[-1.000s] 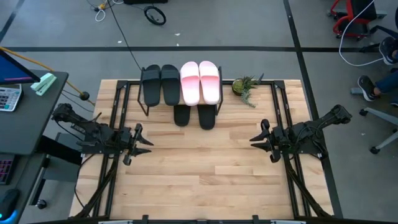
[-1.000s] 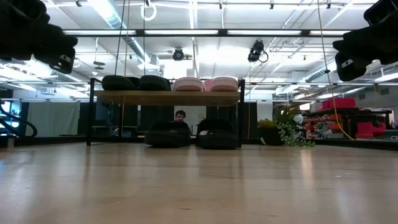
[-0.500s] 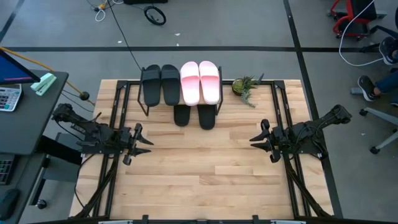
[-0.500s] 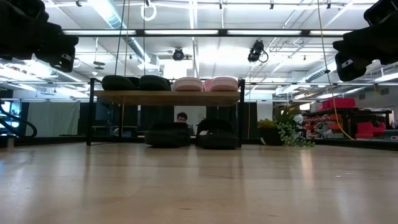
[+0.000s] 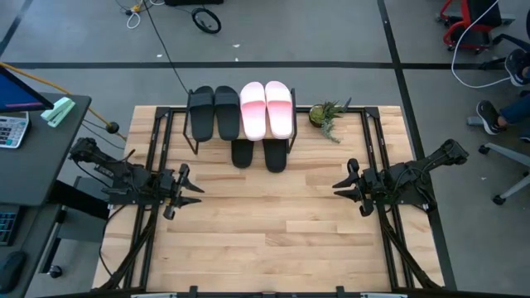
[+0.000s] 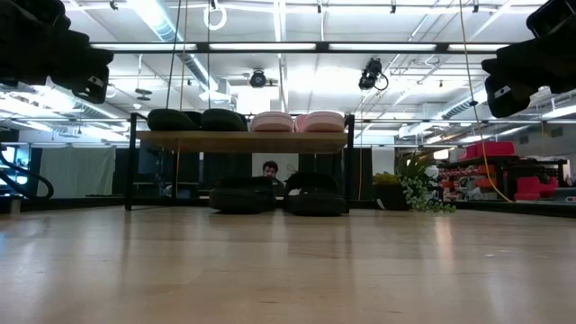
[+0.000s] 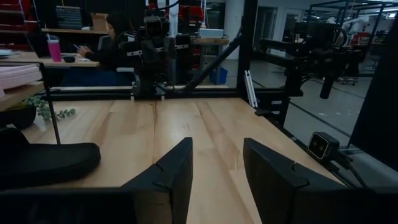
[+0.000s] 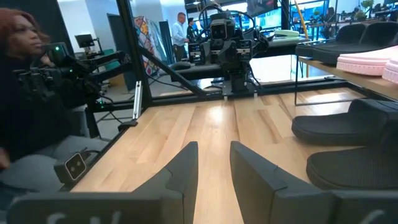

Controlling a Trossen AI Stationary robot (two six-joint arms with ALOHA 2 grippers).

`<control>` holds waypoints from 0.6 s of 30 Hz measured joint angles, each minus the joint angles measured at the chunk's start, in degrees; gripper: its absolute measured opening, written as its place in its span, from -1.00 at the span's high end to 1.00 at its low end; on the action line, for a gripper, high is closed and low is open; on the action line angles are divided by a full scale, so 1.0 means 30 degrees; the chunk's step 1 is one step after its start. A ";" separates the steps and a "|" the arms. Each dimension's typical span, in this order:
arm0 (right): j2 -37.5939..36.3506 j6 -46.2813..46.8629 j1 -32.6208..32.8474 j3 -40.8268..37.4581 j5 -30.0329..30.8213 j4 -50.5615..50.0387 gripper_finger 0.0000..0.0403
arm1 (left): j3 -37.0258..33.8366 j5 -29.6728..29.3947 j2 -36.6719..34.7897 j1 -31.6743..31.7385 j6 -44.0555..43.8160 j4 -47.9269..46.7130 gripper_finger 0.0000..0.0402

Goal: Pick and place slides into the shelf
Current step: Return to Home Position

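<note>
The shelf (image 5: 242, 126) stands at the table's far edge on thin black legs. Two black slides (image 5: 214, 111) and two pink slides (image 5: 267, 108) lie on its wooden top board (image 6: 241, 140). Two more black slides (image 5: 258, 154) rest on the table under it, their ends sticking out toward the near side; the low view shows them (image 6: 277, 196) between the legs. My left gripper (image 5: 192, 191) hovers open at the table's left side, and my right gripper (image 5: 338, 186) hovers open at the right side. Both point toward the table's middle and hold nothing.
A small potted plant (image 5: 325, 116) stands just right of the shelf. Bare wooden tabletop (image 5: 265, 223) stretches between the two grippers and toward the near edge. A person (image 8: 25, 99) sits beyond the table's right side.
</note>
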 joint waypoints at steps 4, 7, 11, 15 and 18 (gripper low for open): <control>0.0000 0.0000 0.0000 0.0007 0.0000 0.0004 0.51 | 0.0000 0.0000 0.0000 0.0000 0.0000 0.0007 0.24; 0.0000 0.0000 0.0003 0.0007 0.0000 0.0004 0.51 | 0.0000 0.0000 0.0000 0.0000 0.0000 0.0015 0.24; 0.0000 0.0000 0.0001 0.0007 0.0000 0.0004 0.51 | 0.0000 0.0000 0.0000 0.0000 -0.0006 0.0022 0.27; 0.0000 0.0000 0.0000 0.0007 0.0000 0.0011 0.51 | 0.0000 0.0000 0.0000 0.0000 -0.0007 0.0036 0.30; 0.0000 0.0000 0.0001 0.0007 0.0000 0.0011 0.51 | 0.0000 0.0000 0.0000 -0.0003 -0.0007 0.0037 0.31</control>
